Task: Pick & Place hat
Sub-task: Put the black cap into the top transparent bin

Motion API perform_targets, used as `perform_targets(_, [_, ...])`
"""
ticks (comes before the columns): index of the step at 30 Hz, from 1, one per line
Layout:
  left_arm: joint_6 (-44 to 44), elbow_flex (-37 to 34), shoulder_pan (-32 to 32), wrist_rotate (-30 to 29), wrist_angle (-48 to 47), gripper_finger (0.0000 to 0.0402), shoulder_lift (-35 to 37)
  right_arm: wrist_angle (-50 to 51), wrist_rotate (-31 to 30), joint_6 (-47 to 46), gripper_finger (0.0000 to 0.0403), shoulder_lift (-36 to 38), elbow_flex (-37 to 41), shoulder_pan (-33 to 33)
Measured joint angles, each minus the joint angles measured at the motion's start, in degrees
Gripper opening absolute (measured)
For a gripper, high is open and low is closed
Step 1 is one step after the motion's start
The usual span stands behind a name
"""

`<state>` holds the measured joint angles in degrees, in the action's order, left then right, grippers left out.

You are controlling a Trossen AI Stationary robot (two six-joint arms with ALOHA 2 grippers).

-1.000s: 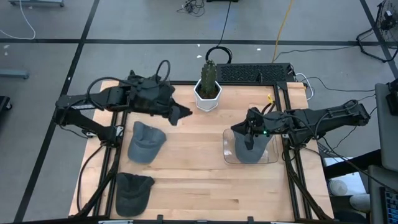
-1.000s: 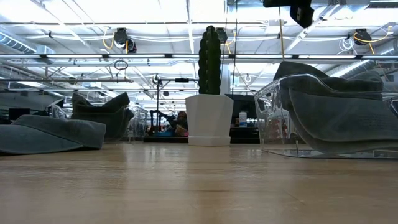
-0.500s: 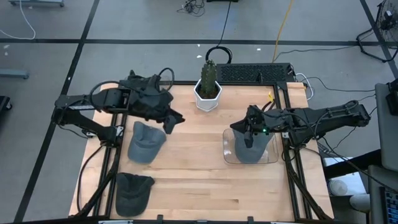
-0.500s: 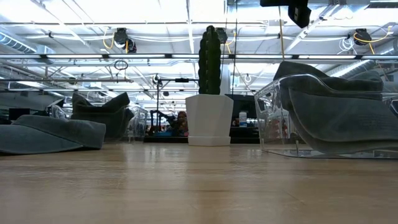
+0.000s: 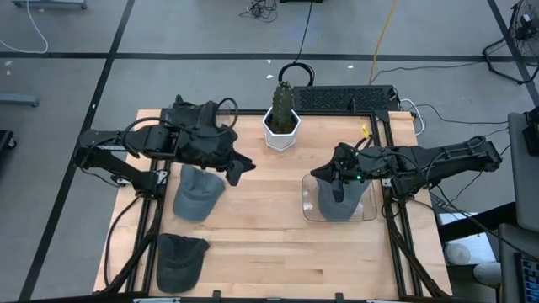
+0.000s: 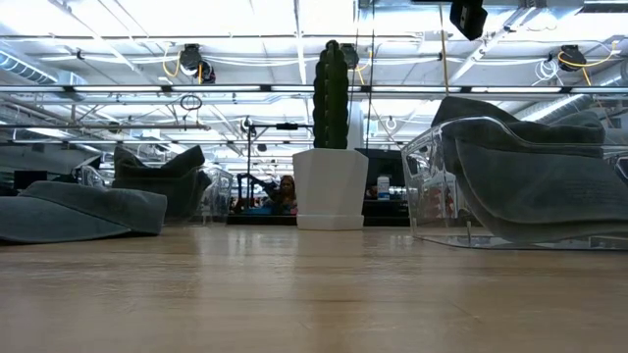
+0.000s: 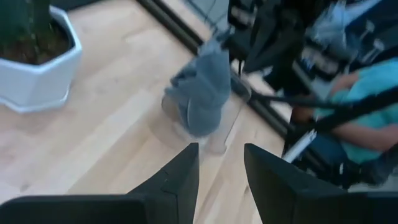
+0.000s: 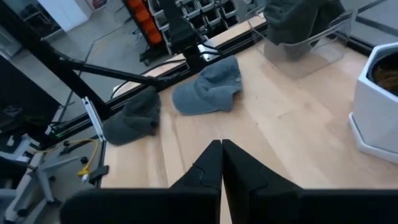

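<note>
Three grey hats show in the high view. One hat [image 5: 199,193] lies flat on the table's left side. A darker hat [image 5: 180,258] lies near the near-left corner. A third hat [image 5: 338,202] sits in a clear container [image 5: 310,206] on the right, its crown above the rim. My left gripper [image 5: 242,167] hovers open, just right of the first hat and off the table. My right gripper [image 5: 338,178] is shut and hangs high over the container [image 6: 469,20]. The left wrist view looks across at the contained hat [image 7: 204,93].
A white pot with a cactus [image 5: 281,122] stands at the table's far edge, between the arms. Bare wood lies in the middle and near part of the table [image 5: 269,244]. A person in a teal shirt [image 7: 348,134] is beyond the right edge.
My left gripper has swung from near the pot toward the table's near edge, ending closer to the hat on the left side. My right gripper has risen a little above the container. The hats have not moved.
</note>
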<state>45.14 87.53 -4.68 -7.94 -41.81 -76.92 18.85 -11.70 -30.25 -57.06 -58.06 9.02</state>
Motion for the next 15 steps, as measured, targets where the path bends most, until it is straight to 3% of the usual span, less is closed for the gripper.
perform_targets(5, [-1.2, 0.0, 0.0, -1.6, 5.0, 0.0136, -0.6, -1.2, 0.0, 1.6, 0.0, 0.0, 0.0, -0.3])
perform_targets(15, [-2.9, 0.0, 0.0, -1.1, 4.0, 0.0136, -0.7, -1.4, 0.1, 1.9, 0.0, 0.0, 0.0, -0.7])
